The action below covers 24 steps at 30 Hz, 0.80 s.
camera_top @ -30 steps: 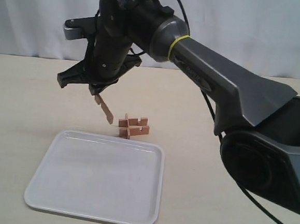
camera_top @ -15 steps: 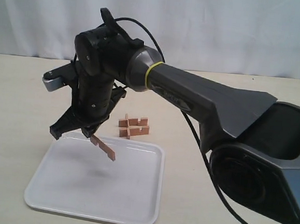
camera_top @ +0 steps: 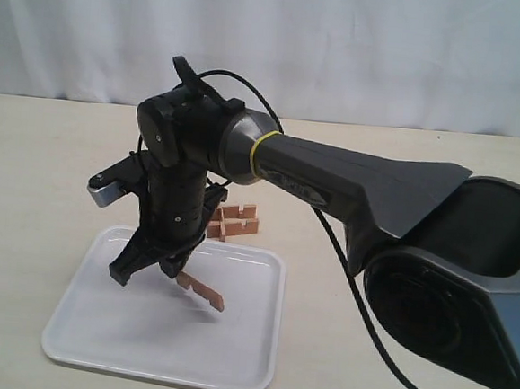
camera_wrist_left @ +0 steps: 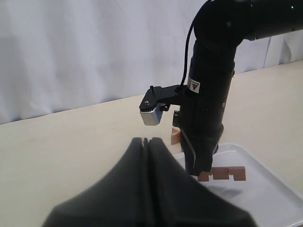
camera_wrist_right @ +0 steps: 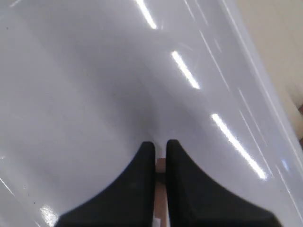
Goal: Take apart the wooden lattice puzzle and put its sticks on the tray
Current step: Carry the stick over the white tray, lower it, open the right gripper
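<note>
1. Reddish-brown wood is shown pinched in the right hand [camera_top: 178, 275]: one stick [camera_top: 204, 292] is gripped by one end, the dark fingers are pressed onto it from both sides, and the rest of the slat is left jutting free on a downward tilt
2. The stick is held over the tray [camera_top: 248, 365], inside the rim and toward the side nearer the puzzle; it is kept clear of the white floor, and a soft shadow is cast on the plastic beneath it
3. From the left wrist view, two square notches are seen cut into one long edge of the stick, which is carried roughly level there below the upright black forearm
4. In the right wrist view only a sliver of wood is seen between the two fingertips, and the background is filled by the glossy tray surface, streaked with bright reflections
5. The wooden lattice puzzle [camera_top: 236, 221] is seen on the table [camera_top: 35, 186] just beyond the tray's far rim, as a small cluster of crossed slats; it is partly hidden by the right arm, so its pieces cannot be counted
6. The left hand [camera_wrist_left: 147, 142] is shown only in its own wrist view, with its fingers pressed together and nothing between them; it is pointed toward the tray and the right arm
7. The pale table is backed by a white curtain [camera_top: 388, 51]
</note>
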{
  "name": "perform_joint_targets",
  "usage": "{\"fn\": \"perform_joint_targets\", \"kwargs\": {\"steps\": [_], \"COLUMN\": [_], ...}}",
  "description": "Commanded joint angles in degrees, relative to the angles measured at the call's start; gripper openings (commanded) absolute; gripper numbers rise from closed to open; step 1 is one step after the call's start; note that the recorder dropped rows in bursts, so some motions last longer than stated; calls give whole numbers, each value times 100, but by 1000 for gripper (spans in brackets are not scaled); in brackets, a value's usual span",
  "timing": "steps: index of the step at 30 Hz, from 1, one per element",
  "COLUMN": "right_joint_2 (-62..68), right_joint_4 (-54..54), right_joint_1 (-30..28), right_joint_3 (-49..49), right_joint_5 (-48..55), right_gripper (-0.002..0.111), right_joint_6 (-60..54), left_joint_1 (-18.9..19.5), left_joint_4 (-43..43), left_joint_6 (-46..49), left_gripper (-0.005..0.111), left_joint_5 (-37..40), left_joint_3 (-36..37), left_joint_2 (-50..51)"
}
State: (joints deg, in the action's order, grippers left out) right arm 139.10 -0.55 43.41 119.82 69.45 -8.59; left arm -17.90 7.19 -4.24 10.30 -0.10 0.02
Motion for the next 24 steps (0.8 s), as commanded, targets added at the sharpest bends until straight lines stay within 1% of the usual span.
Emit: {"fn": "perform_joint_targets", "kwargs": {"steps": [1, 9, 18, 20, 24], "right_joint_2": [-66, -66, -66, -66, -66], "right_joint_4": [-40, -40, -40, -40, -40], "right_joint_1": [-27, -27, -27, -27, -27], "right_joint_3": [-153, -153, -153, -153, -153], "right_joint_5": [-238, -496, -486, -445, -343], "right_gripper": [4, 4, 5, 9, 26], "right_joint_6": [-83, -83, -83, -83, -83], "left_joint_1": [-16, -16, -16, -16, -16], "left_joint_4": [-42, -30, -30, -30, -30], "left_joint_6": [-30, -30, -30, -30, -30], "left_gripper": [0, 0, 0, 0, 0], "left_joint_5": [-39, -39, -39, -39, -39], "left_joint_3": [3, 3, 3, 3, 3], "left_joint_2": [-2, -2, -2, -2, -2]}}
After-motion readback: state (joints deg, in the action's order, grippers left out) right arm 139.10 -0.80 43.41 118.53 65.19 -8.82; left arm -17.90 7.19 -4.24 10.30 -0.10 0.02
